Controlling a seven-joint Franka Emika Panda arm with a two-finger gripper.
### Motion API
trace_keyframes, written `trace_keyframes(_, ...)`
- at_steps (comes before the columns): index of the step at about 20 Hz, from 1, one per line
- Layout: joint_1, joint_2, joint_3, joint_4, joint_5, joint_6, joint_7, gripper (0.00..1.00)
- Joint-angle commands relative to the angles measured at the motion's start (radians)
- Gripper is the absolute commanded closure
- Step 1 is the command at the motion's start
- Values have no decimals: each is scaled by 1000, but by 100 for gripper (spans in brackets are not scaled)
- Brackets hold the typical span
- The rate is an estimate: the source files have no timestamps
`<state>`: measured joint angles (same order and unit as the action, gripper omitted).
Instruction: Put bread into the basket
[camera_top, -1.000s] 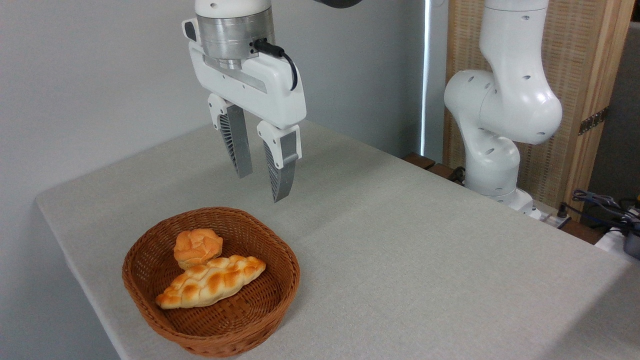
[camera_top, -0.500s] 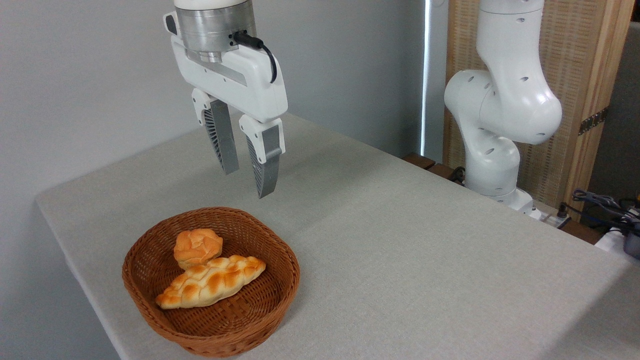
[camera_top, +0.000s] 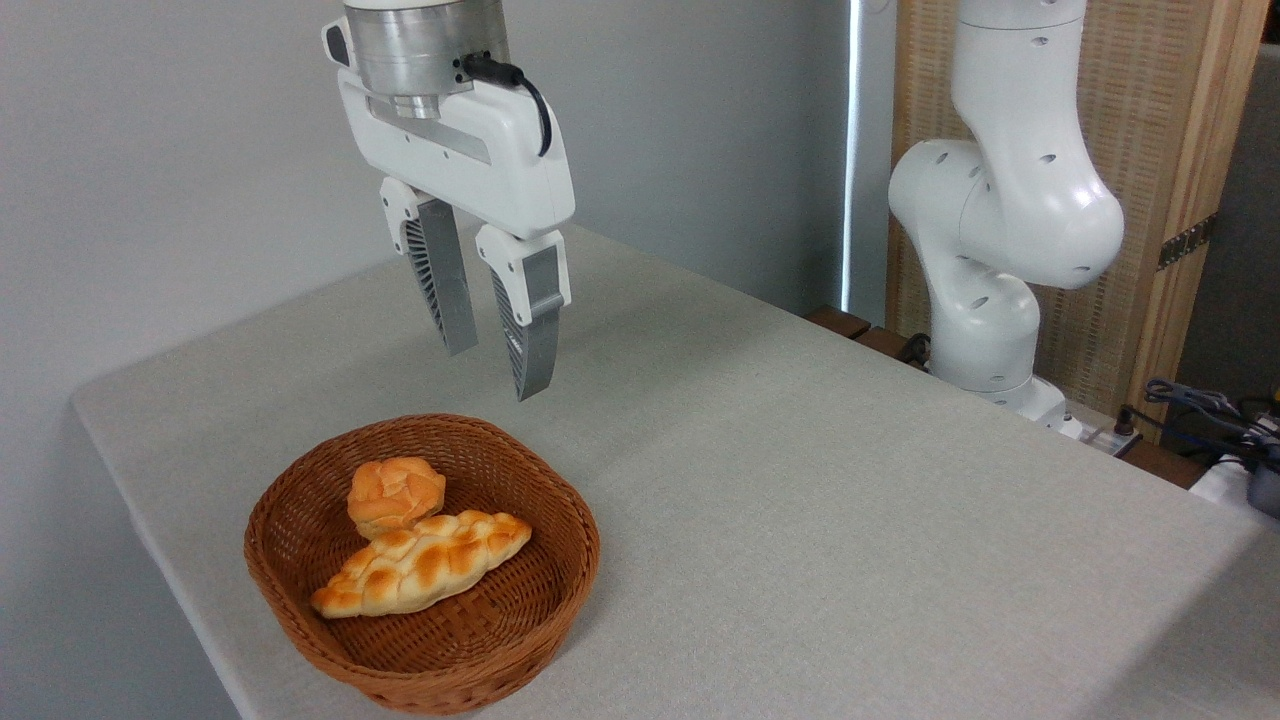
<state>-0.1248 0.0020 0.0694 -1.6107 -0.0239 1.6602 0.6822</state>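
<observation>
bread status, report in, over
Gripper open, empty, hanging above the basket's far rim. Bread lying inside the basket, touching the round bun. Nothing in the way.

My desk (camera_top: 800, 520): pale grey cloth cover, rounded near-left corner. Only basket (camera_top: 560, 590) sits directly on it, near front left edge; my base at far right edge.
</observation>
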Motion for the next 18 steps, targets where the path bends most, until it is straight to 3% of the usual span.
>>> trace_keyframes(1, -12, 12, 6, 29, 33, -30, -4, 0)
trace_keyframes(18, -12, 12, 7, 29, 25, -65, -6, 0)
